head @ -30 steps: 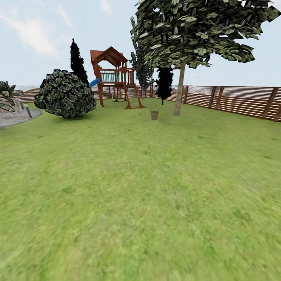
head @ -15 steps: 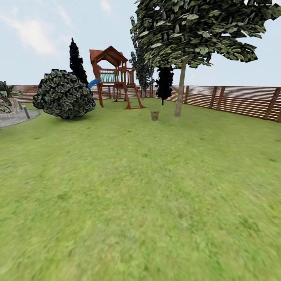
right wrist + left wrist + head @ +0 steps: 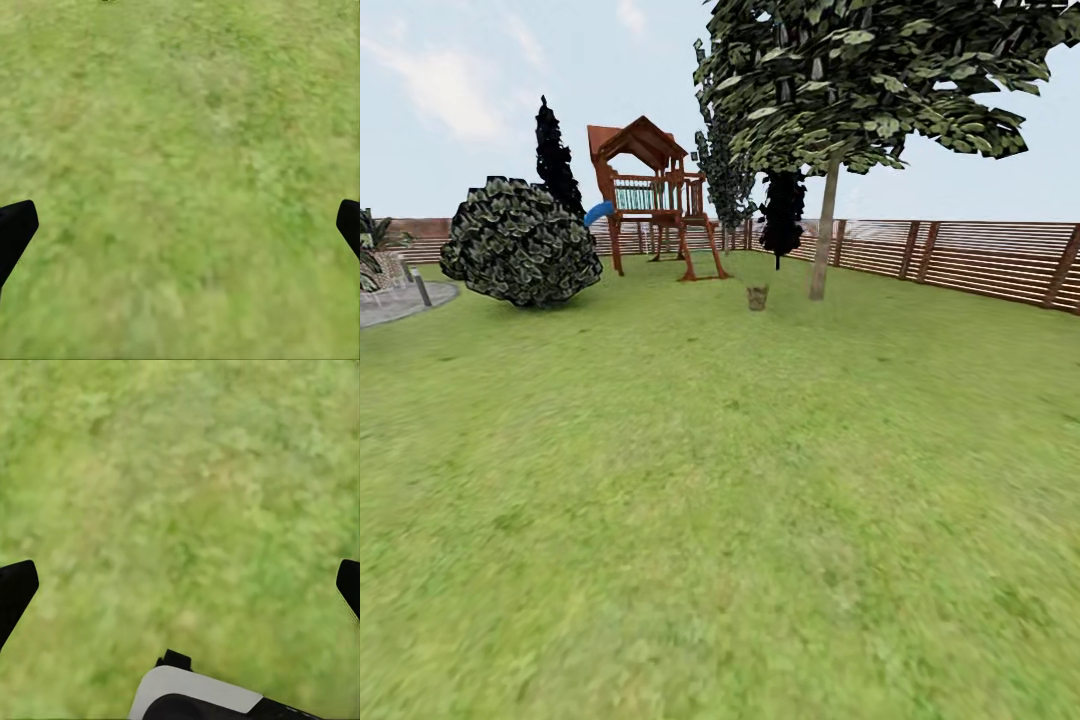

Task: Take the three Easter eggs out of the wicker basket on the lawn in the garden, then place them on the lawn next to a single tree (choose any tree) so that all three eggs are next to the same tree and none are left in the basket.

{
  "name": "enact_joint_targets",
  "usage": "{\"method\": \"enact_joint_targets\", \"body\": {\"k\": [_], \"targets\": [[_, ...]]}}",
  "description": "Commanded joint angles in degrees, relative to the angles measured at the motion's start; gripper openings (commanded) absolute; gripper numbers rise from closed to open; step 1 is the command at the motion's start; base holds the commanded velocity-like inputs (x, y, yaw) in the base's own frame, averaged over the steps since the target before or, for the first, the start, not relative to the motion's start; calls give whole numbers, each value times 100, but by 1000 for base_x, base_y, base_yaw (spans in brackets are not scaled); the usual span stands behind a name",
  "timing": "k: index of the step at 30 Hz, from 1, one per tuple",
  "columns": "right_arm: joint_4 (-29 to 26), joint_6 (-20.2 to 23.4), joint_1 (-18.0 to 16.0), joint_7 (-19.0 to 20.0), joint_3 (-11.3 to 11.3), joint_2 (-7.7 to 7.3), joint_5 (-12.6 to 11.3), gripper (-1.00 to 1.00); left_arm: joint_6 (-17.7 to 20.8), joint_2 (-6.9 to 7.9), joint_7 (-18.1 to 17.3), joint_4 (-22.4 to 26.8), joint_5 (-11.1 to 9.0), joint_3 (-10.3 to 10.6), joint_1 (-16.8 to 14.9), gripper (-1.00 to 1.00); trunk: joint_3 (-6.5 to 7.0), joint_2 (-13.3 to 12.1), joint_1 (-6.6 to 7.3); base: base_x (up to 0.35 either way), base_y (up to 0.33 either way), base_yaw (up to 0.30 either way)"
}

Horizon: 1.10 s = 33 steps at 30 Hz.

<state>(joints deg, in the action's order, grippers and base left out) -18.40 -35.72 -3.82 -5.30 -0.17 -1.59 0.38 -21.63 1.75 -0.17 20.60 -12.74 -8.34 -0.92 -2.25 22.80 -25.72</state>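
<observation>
Lawn (image 3: 720, 500) spreads wide and open in the head view, running to the slat fence (image 3: 980, 255) at the far right. Far ahead the wicker basket (image 3: 757, 297) stands on the grass, near the tree (image 3: 821, 235) trunk; eggs are too small to tell. No writing is readable. The left wrist view shows the left gripper (image 3: 180, 585), fingers spread wide over bare grass. In the right wrist view the right gripper (image 3: 180, 225) is likewise spread, holding nothing.

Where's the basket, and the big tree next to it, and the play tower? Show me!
wicker basket (image 3: 757, 297), head view, on the middle of its woven side.
tree (image 3: 823, 240), head view, on its pale trunk.
play tower (image 3: 650, 195), head view, on the railing under its roof.
</observation>
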Motion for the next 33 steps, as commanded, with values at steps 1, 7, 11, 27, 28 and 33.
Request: {"method": "enact_joint_targets", "body": {"k": [1, 7, 11, 27, 28, 33], "targets": [[3, -17, -5, -15, 0, 0, 6, 100, -16, 1, -1, -3, -36, 8, -5, 100, -13, 12, -7, 332, 62, 0], [3, -22, -5, -5, 0, 0, 6, 100, -16, 1, -1, -3, -36, 6, -5, 100, -13, 12, -7, 332, 74, 0], [3, -22, -5, 2, 6, 0, 6, 100, -16, 1, -1, -3, -36, 7, -5, 100, -13, 12, -7, 332, 78, -21], [3, -23, -5, 4, 1, 7, 4, 100, -25, 1, 4, -3, -36, 8, -5, 100, -17, 12, -7, 332, 80, -157], [3, -23, -5, 4, 1, 8, 3, 100, -25, 1, 5, -3, -36, 8, -5, 100, -20, 12, -7, 331, 82, -11], [3, -22, -5, 3, 0, 10, 3, 100, -23, 1, 8, -3, -36, 8, -5, 100, -24, 12, -7, 331, 82, -3]]}}
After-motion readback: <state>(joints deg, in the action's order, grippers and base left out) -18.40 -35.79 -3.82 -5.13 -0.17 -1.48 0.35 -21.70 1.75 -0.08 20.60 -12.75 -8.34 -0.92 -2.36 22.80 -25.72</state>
